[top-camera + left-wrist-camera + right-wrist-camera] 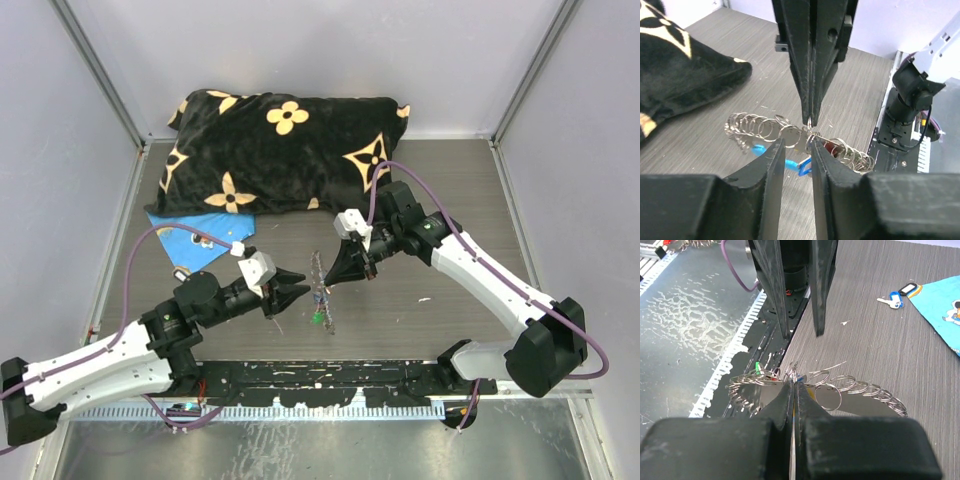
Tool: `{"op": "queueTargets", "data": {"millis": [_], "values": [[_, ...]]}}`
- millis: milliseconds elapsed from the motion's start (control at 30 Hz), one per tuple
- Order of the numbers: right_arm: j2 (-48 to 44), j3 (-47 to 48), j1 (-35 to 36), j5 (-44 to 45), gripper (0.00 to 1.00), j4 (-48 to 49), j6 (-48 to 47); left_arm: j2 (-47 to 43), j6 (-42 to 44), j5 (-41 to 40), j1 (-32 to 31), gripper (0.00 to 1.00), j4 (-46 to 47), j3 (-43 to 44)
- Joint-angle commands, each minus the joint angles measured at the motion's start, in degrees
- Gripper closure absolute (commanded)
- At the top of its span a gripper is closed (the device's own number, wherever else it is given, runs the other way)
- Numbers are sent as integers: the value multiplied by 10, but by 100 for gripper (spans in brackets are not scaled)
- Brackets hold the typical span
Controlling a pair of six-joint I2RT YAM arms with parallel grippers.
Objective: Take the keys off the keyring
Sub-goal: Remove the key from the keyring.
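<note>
The keyring (765, 128) is a chain of silver rings hanging well above the table, with a light-blue section (760, 149). Small keys hang from it: a blue one (803, 168), a red one (832, 146) and a green one (758, 368). My right gripper (794, 384) is shut on a ring near the chain's middle and comes down from the top of the left wrist view (810, 119). My left gripper (796, 146) faces it, open by a narrow gap, its tips just short of the chain, and nothing is pinched between them. From above, both grippers (297, 287) (333, 273) meet at the keyring (320, 295).
A black pillow with gold flowers (280, 150) lies at the back. A blue flat sheet (200, 232) sits at the left, with loose keys (896, 296) beside it. A black rail (320, 378) runs along the near table edge.
</note>
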Motion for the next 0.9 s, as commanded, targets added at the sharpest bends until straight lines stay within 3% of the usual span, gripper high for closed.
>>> {"op": "queueTargets", "data": {"millis": [0,267,633,867], "values": [[-15,34,-5,-57,99,-34,-73,14,46,52,0,73,124,-31],[-13,36,-7,-84,99,-113,-205,61,80,94,0,78,174,-24],[-14,38,-9,-87,99,-124,-215,-30,110,78,0,79,155,-66],[-11,37,-10,-89,99,-125,-215,21,112,63,0,81,167,-49]]}}
